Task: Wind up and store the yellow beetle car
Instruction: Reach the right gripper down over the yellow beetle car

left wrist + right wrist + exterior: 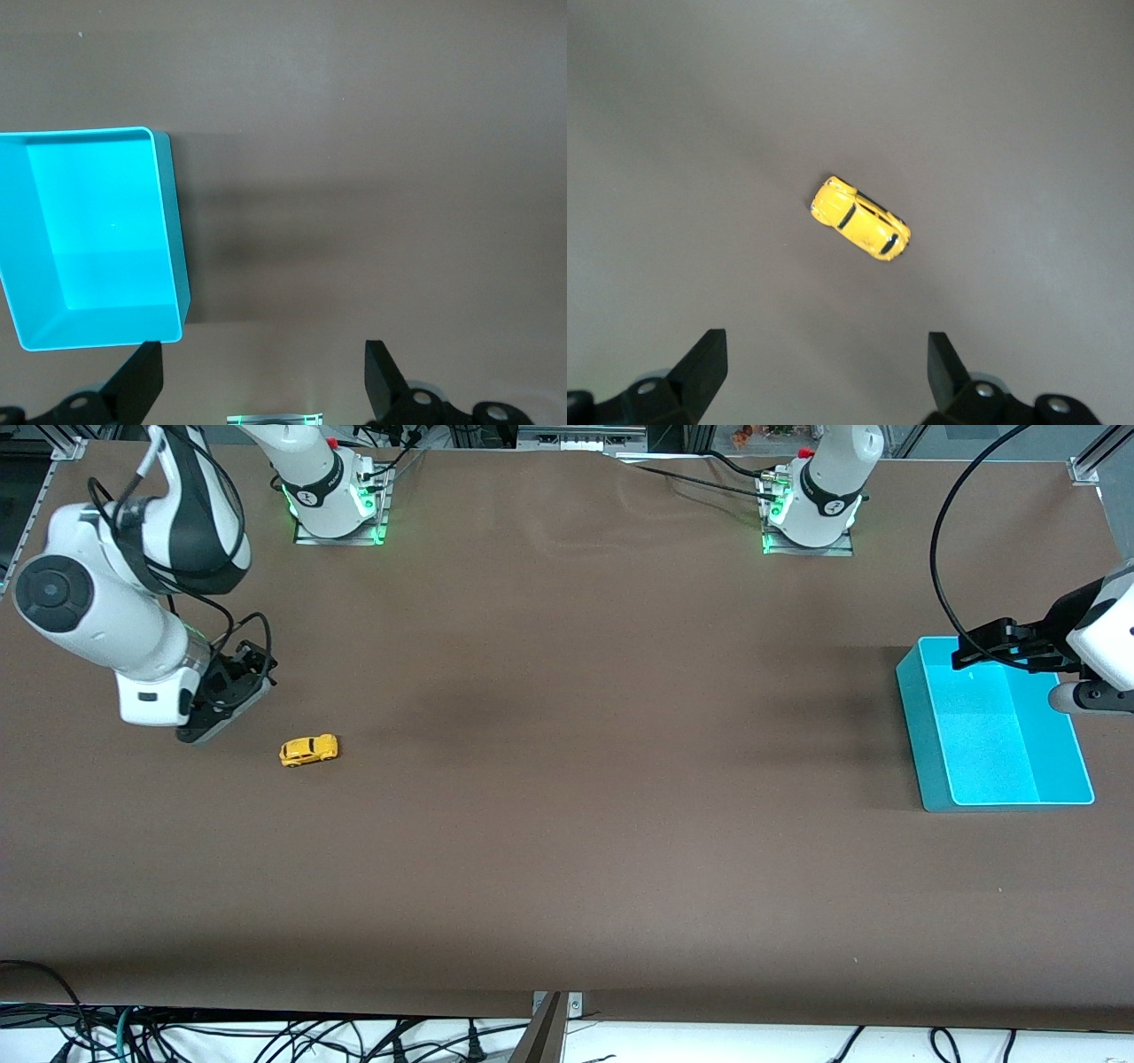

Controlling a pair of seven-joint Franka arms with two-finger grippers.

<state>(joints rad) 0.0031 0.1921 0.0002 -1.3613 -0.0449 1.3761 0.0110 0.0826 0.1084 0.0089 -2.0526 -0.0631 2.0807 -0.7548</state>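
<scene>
The yellow beetle car [308, 750] stands on its wheels on the brown table toward the right arm's end; the right wrist view shows it lying at a slant [860, 230]. My right gripper [213, 722] hangs open close beside the car, a little nearer the robots' bases, with nothing between its fingers [824, 363]. The turquoise bin [921, 726] stands empty toward the left arm's end. My left gripper [970, 651] hovers open over the bin's corner on the robots' side, holding nothing; in the left wrist view [264, 372] the bin [174, 230] lies off to one side.
The two arm bases [337, 505] [811, 514] stand along the table's edge on the robots' side. Loose cables [266, 1036] hang below the table edge nearest the front camera. Bare brown tabletop [602, 779] stretches between car and bin.
</scene>
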